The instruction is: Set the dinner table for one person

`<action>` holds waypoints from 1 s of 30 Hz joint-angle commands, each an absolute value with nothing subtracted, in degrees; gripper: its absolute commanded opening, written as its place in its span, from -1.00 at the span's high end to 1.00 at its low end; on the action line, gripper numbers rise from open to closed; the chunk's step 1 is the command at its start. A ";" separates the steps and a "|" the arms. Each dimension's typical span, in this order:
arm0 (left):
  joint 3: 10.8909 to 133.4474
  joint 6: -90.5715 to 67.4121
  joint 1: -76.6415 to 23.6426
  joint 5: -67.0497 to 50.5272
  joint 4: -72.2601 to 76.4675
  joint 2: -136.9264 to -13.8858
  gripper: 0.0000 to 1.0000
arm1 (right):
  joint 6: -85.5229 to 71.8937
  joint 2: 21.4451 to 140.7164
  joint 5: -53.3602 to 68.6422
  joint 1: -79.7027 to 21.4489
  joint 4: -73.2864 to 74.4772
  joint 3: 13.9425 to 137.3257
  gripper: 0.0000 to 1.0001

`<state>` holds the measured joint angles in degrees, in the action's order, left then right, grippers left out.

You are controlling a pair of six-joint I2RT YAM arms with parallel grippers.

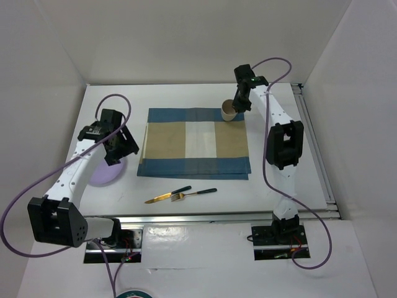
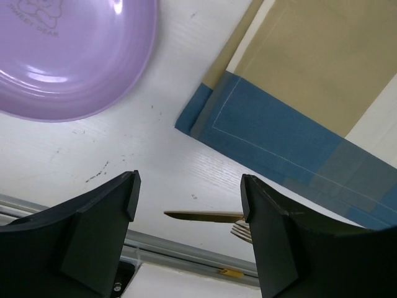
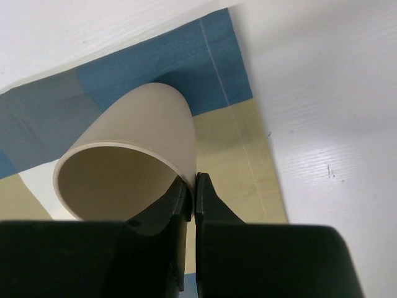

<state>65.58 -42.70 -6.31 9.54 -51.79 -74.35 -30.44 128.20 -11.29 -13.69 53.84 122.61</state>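
The white dinner table (image 1: 186, 192) carries a blue-and-tan placemat (image 1: 195, 151) at its middle. My right gripper (image 1: 239, 105) is shut on the rim of a beige cup (image 1: 229, 111), one finger inside and one outside (image 3: 193, 186), over the placemat's far right corner (image 3: 217, 56). A purple plate (image 1: 104, 174) lies at the left; in the left wrist view it (image 2: 68, 56) is at upper left. My left gripper (image 1: 123, 149) is open and empty above the table between plate and placemat (image 2: 189, 192). A gold knife (image 1: 166, 195) and fork (image 1: 197, 194) lie near the front edge.
A metal rail (image 1: 223, 216) runs along the table's near edge and another (image 1: 316, 149) along the right side. White walls enclose the back and sides. The knife blade (image 2: 201, 215) and fork tines (image 2: 240, 231) show between my left fingers.
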 commanded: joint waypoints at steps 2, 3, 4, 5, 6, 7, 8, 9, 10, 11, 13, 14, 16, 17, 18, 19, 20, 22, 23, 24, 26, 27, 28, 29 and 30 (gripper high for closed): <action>64.16 -43.86 -3.35 9.23 -52.47 -70.50 -0.67 | -29.62 126.48 -13.01 -12.05 54.23 123.06 1.00; 63.38 -43.86 -2.82 9.84 -52.99 -69.79 -0.67 | -29.62 125.87 -13.53 -12.04 54.23 122.52 1.00; 62.67 -43.86 -1.86 9.84 -53.00 -69.79 -0.67 | -29.62 125.86 -13.54 -12.04 53.62 122.52 1.00; 62.67 -43.86 -1.32 10.63 -53.78 -69.79 -0.67 | -29.62 125.86 -13.54 -12.04 53.61 121.74 1.00; 62.14 -44.47 -0.71 11.16 -54.92 -69.79 -0.67 | -29.62 125.86 -13.54 -11.52 53.61 121.73 1.00; 61.53 -45.08 -0.18 12.29 -55.45 -69.79 -0.67 | -29.62 126.38 -13.54 -11.51 53.61 121.73 1.00; 61.52 -45.09 1.13 12.83 -55.98 -69.79 -0.67 | -29.62 126.39 -13.54 -11.51 53.61 121.73 1.00; 60.91 -45.09 1.75 12.83 -55.99 -69.79 -0.69 | -29.62 127.08 -13.54 -11.51 53.61 121.73 1.00; 60.39 -45.61 2.54 12.83 -56.51 -69.79 -0.72 | -29.62 127.61 -12.75 -11.51 53.61 121.73 1.00; 59.51 -45.62 4.38 12.83 -56.51 -69.79 -0.83 | -29.01 127.62 -12.22 -11.51 53.61 121.73 1.00; 57.84 -45.09 6.06 11.26 -55.73 -69.26 -0.91 | -29.00 128.67 -11.17 -11.51 53.61 121.73 0.83; 57.31 -45.09 6.76 10.38 -54.94 -69.26 -0.94 | -28.48 128.67 -10.29 -10.99 53.61 121.73 0.74; 56.51 -44.56 8.43 9.50 -54.24 -69.26 -1.00 | -28.48 128.67 -9.50 -10.99 53.00 121.73 0.55; 55.90 -44.04 8.96 8.80 -54.23 -69.26 -1.00 | -27.95 128.67 -8.80 -10.99 53.00 121.73 0.12; 55.90 -44.03 9.92 8.79 -53.71 -69.26 -1.00 | -27.95 127.98 -8.27 -10.99 52.39 121.73 -0.08; 55.90 -44.03 9.93 7.92 -53.70 -69.95 -1.00 | -27.95 127.97 -7.65 -10.99 51.77 121.73 -0.20; 55.90 -43.42 10.71 7.21 -53.70 -69.96 -1.00 | -27.43 127.27 -6.43 -10.99 51.77 122.25 -0.33; 55.90 -43.42 11.43 6.68 -53.17 -69.96 -1.00 | -27.42 126.66 -5.63 -10.99 51.77 122.78 -0.66; 55.90 -43.42 12.03 6.68 -52.56 -69.96 -1.00 | -27.42 125.95 -5.63 -10.99 51.77 123.57 -0.74; 55.90 -43.42 12.74 6.68 -52.56 -70.48 -1.00 | -27.42 125.95 -5.02 -10.99 51.77 123.57 -0.79; 55.90 -43.42 13.44 7.29 -52.56 -71.01 -1.00 | -27.42 124.02 -5.01 -10.99 51.77 124.28 -0.92; 55.90 -43.42 14.58 7.29 -52.56 -71.62 -1.00 | -27.42 123.32 -4.49 -10.99 51.77 124.28 -0.98; 55.90 -43.42 15.29 7.29 -52.04 -71.63 -1.00 | -27.42 121.48 -4.48 -10.99 51.77 124.28 -0.98; 55.20 -44.20 15.99 7.29 -52.03 -71.63 -1.00 | -27.42 120.51 -4.48 -10.99 51.16 123.67 -0.98; 54.33 -45.25 16.69 7.29 -51.51 -72.15 -1.00 | -27.42 119.54 -4.48 -10.99 51.15 123.66 -0.98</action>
<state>55.64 -43.86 14.79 7.60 -52.40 -71.42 -27.77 127.17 -5.23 -11.42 53.41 121.56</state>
